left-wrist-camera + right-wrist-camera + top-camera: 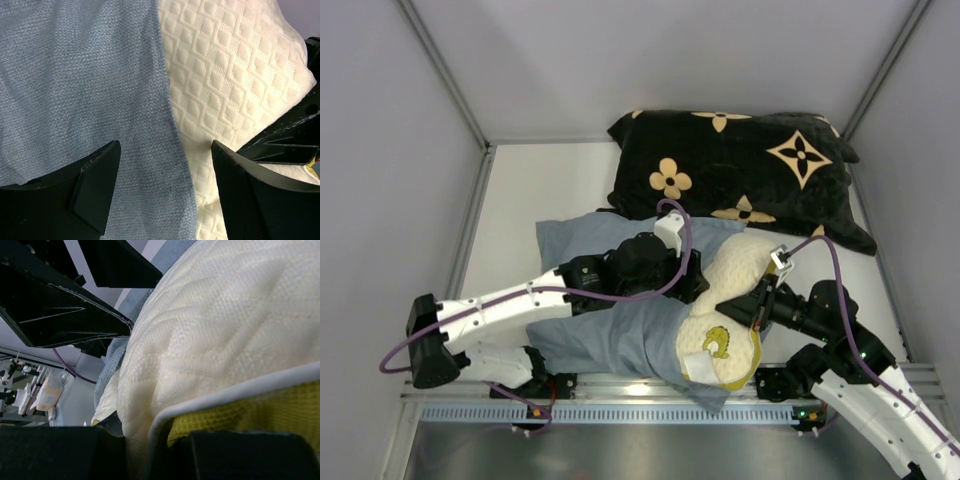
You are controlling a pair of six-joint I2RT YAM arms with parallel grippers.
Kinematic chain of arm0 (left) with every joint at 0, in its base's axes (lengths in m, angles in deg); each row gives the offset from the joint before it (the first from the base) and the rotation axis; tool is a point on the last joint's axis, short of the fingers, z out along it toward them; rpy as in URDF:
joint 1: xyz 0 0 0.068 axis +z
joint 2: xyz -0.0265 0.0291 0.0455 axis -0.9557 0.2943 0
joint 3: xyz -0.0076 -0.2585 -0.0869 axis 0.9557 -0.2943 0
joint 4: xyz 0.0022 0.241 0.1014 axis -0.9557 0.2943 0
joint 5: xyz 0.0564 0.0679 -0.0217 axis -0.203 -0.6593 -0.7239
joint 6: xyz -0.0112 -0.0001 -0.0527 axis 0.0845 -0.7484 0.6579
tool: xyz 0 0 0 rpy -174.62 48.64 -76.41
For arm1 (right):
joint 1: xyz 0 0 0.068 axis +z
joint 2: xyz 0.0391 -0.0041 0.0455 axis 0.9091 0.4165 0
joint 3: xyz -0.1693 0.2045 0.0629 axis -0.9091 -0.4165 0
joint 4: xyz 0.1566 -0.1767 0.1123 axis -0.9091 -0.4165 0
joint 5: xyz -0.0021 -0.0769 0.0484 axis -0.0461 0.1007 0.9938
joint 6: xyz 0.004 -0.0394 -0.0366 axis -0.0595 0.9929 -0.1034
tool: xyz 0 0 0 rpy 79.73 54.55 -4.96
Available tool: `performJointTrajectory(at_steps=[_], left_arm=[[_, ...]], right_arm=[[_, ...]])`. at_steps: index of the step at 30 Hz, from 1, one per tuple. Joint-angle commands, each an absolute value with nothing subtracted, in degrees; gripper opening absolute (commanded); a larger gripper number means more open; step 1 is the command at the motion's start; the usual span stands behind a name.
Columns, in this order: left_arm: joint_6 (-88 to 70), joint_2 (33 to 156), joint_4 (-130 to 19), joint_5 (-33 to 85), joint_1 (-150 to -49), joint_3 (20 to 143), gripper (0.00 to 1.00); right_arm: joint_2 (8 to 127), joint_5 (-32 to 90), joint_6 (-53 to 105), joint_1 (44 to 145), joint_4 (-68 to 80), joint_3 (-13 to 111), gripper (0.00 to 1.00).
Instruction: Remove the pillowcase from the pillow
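Pillow [738,268] with green-yellow emblem [717,343], white tag [699,368]

A white desk [515,195] stands boxed in by plain pale grey panels: a back wall [660,60], a left wall [380,180], a right wall [932,150]; thin metal struts [442,72] trace the corners; a perforated aluminium rail [650,411] edges the near side; brushed metal sheet [620,455] lies below it; the light is soft and even

Grey-blue pillowcase [75,75] fills the left, its edge lying over the cream quilted pillow [235,75]. The left gripper [166,150] has its jaws spread wide, one above each fabric. A black part [290,135] touches the pillow at right.
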State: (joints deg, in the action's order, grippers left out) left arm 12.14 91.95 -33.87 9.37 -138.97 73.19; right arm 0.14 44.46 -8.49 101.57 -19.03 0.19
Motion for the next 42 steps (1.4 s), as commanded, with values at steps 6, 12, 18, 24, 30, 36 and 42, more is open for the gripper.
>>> performJointTrajectory(at_steps=[6, 12, 18, 24, 30, 36, 42], left_arm=[[12.59, 101.56, -34.75, 6.98, -137.40, 75.99, 0.68], [14.17, 104.22, -32.20, 6.18, -127.65, 74.69, 0.12], [15.13, 99.74, -27.19, 0.21, -121.67, 73.80, 0.00], [16.36, 94.82, -25.60, 0.55, -115.87, 66.96, 0.00], [17.16, 90.33, -26.13, 1.77, -114.55, 63.17, 0.00], [14.88, 85.06, -28.77, 15.92, -114.72, 64.66, 0.83], [13.99, 77.42, -28.51, 20.60, -114.72, 63.26, 0.99]], right_arm=[[-1.03, 49.28, -9.73, 101.42, -14.52, 3.43, 0.00], [-3.40, 48.93, -10.35, 101.51, -17.32, 7.99, 0.00], [-5.69, 39.82, -7.97, 101.42, -24.88, 14.06, 0.00], [-9.46, 23.13, -5.60, 101.51, -28.93, 23.55, 0.00], [-5.97, 14.74, -3.31, 101.51, -28.85, 28.49, 0.00], [1.16, 17.20, -5.86, 101.51, -25.34, 23.22, 0.00], [4.41, 9.49, -5.07, 101.51, -23.48, 21.54, 0.00]])
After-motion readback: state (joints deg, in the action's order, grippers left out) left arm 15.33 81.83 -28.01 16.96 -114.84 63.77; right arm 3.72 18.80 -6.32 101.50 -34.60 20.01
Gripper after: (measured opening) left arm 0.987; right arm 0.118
